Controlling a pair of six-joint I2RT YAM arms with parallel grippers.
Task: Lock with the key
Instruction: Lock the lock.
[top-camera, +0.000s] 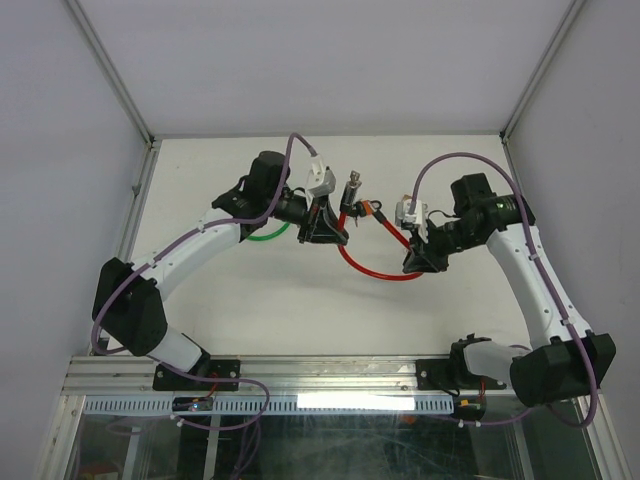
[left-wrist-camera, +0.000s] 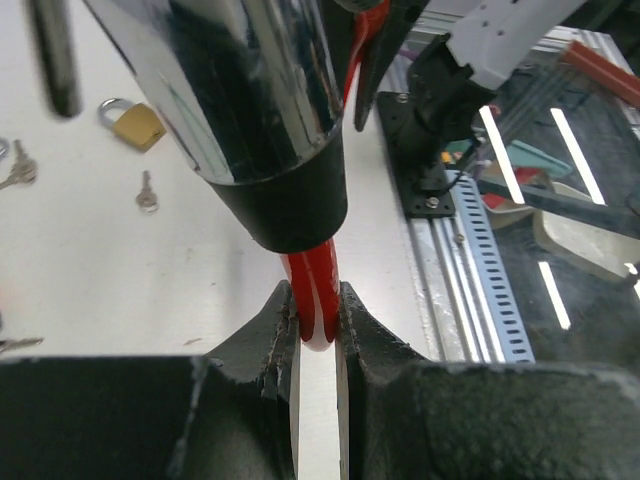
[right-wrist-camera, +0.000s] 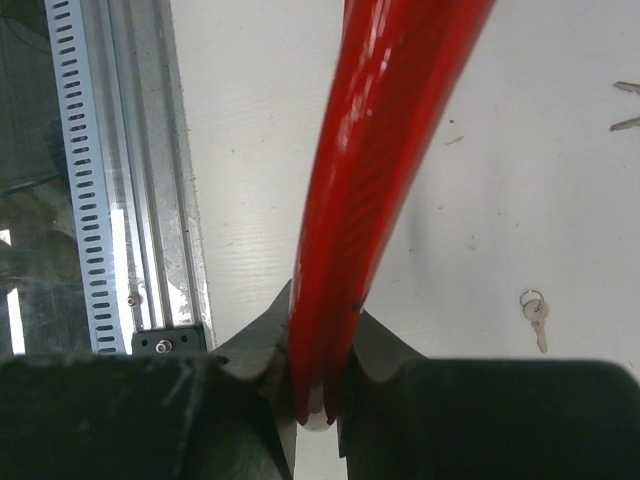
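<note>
With the left gripper (left-wrist-camera: 315, 312) and right gripper (right-wrist-camera: 320, 375) each clamped on the red cable (top-camera: 372, 272), raised above the table (top-camera: 250, 310), the lock barrel (left-wrist-camera: 250, 100) probably needed holding steady for the key.

White table (top-camera: 250, 300), brass padlock (left-wrist-camera: 135, 122), small key (left-wrist-camera: 147, 192) near it (more keys (left-wrist-camera: 18, 170) scattered apart)

Robot lab cell: alu extrusion rail (top-camera: 330, 372), white tabletop (top-camera: 300, 315) w/ plain enclosure walls (top-camera: 60, 150) on 3 sides.
</note>
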